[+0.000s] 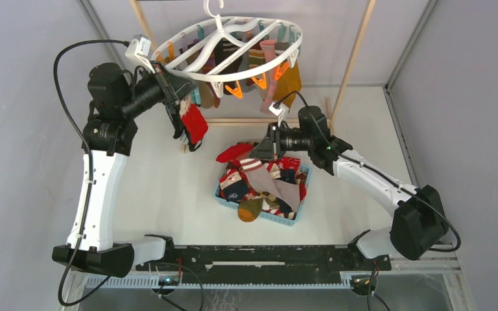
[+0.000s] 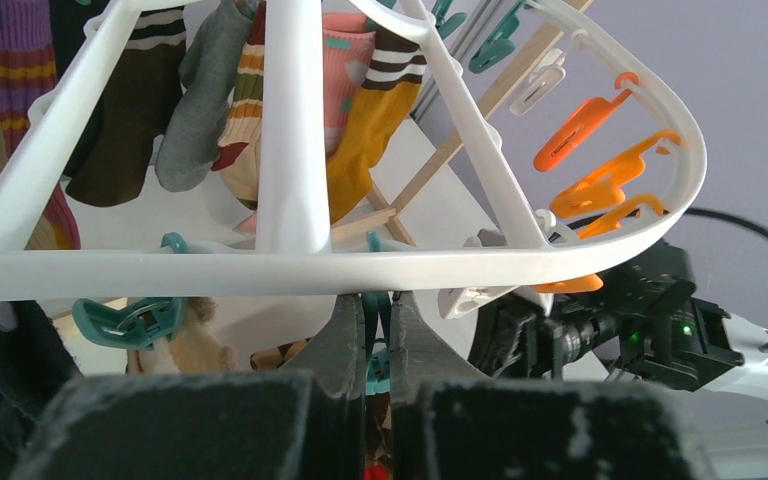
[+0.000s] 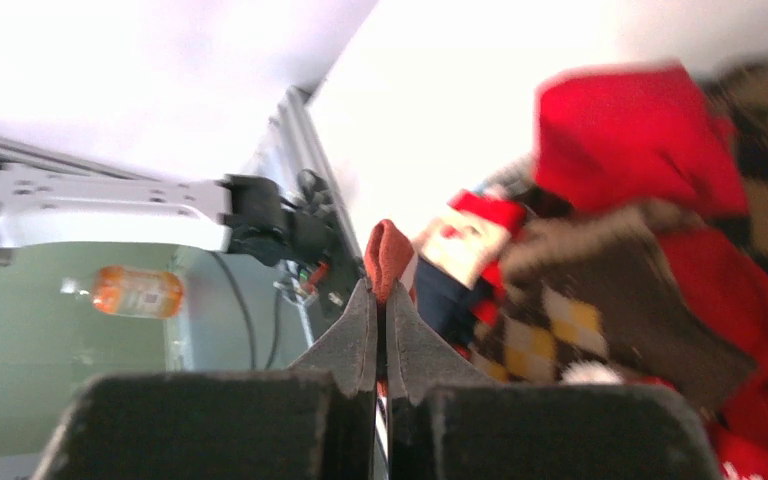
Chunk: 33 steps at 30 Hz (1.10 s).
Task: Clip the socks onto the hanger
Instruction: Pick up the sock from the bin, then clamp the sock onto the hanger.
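Teal clip (image 1: 196, 123) clamped in the left tool (image 2: 375, 302), held just under the hanger (image 2: 260, 270) rim beside another teal clip (image 2: 377, 368), left arm raised high, rust-toed sock (image 3: 388, 258) pinched in the closed right tool (image 3: 381, 292) over the basket (image 1: 286, 221) of socks (image 1: 259, 184), right arm stretched low above the desk (image 1: 168, 188).

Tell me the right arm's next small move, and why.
Probably lift straight up a little: the right end effector looks shut on a rust-toed sock over the basket, so a short raise should free it from the pile.
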Each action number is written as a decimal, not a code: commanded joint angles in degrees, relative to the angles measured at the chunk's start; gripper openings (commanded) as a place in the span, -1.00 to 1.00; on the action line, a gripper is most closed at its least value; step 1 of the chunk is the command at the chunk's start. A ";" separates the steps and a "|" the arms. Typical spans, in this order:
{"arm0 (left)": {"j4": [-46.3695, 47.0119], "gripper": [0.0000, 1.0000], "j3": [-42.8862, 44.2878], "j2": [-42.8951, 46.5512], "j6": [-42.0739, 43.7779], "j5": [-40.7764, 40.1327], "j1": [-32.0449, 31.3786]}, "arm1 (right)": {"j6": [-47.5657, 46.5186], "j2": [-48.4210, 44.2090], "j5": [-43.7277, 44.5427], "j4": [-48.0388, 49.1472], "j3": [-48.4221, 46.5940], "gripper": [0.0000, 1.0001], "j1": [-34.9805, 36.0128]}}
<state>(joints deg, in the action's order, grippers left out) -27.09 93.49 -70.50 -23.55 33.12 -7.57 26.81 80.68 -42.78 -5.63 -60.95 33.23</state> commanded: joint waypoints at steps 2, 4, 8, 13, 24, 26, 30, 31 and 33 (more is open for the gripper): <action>0.61 -1.00 -0.33 1.34 -2.23 5.12 0.28 | 15.95 -0.29 -8.48 31.93 0.30 -1.00 0.24; 1.32 -1.00 -0.26 1.06 -3.67 7.20 0.28 | 24.05 3.19 -9.68 45.33 0.22 -1.00 0.68; 2.66 -1.00 -0.39 0.25 -6.65 11.21 0.28 | 36.06 11.30 -10.36 64.55 -2.44 -1.00 2.15; 5.04 -1.00 -1.49 0.01 -9.30 13.25 0.27 | 47.00 20.17 -7.84 83.82 -6.10 -1.00 3.56; 5.61 -1.00 -4.06 1.68 -10.86 6.50 0.20 | 22.82 11.16 19.87 70.87 3.90 -1.00 10.90; 5.73 -1.00 -4.71 2.46 -10.75 3.45 0.06 | 9.58 5.49 31.37 57.90 4.77 -1.00 15.44; 5.36 -1.00 -4.63 2.77 -9.29 0.14 -0.99 | -7.74 1.85 49.55 44.62 2.09 -1.00 23.19; 4.25 -1.00 -4.01 2.32 -8.91 -0.31 -1.34 | -9.49 1.87 51.71 43.89 1.48 -1.00 23.80; 2.28 -1.00 -2.73 1.81 -8.11 -2.02 -2.24 | -12.99 2.20 54.54 42.80 -0.12 -1.00 24.76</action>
<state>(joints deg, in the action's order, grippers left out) -21.30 89.19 -70.11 -33.23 34.15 -8.16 30.50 83.29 -4.60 46.09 -57.76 57.23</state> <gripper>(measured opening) 0.046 0.011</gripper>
